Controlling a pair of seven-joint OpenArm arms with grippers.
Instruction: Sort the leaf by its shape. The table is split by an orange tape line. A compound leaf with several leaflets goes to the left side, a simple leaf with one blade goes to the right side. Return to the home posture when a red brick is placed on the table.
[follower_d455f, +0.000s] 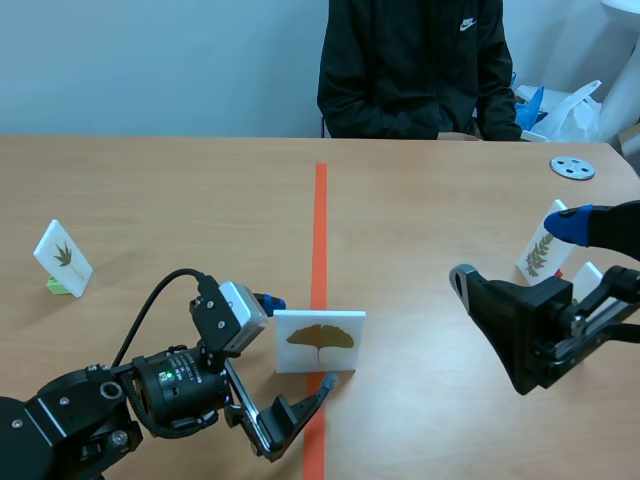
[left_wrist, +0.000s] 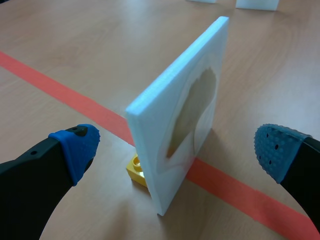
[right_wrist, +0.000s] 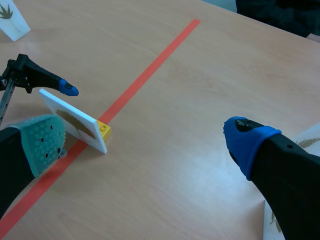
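Observation:
A white card (follower_d455f: 320, 341) with a fan-shaped, single-blade yellow leaf stands upright on a small yellow brick (left_wrist: 136, 169), right on the orange tape line (follower_d455f: 320, 210). My left gripper (follower_d455f: 298, 343) is open around this card (left_wrist: 180, 115). One blue pad (left_wrist: 77, 147) is on each side and neither touches it. My right gripper (follower_d455f: 515, 252) is open above the table's right side, well away from the card (right_wrist: 75, 120). In the right wrist view the left arm's blue fingertip (right_wrist: 65, 88) shows behind the card.
A card with a many-leaflet leaf (follower_d455f: 63, 257) stands on a green brick at the far left. A card with a feathery leaf (follower_d455f: 542, 250) and another white card (follower_d455f: 587, 280) stand by my right gripper. A grey disc (follower_d455f: 572, 167) lies far right. A person (follower_d455f: 415, 65) sits across.

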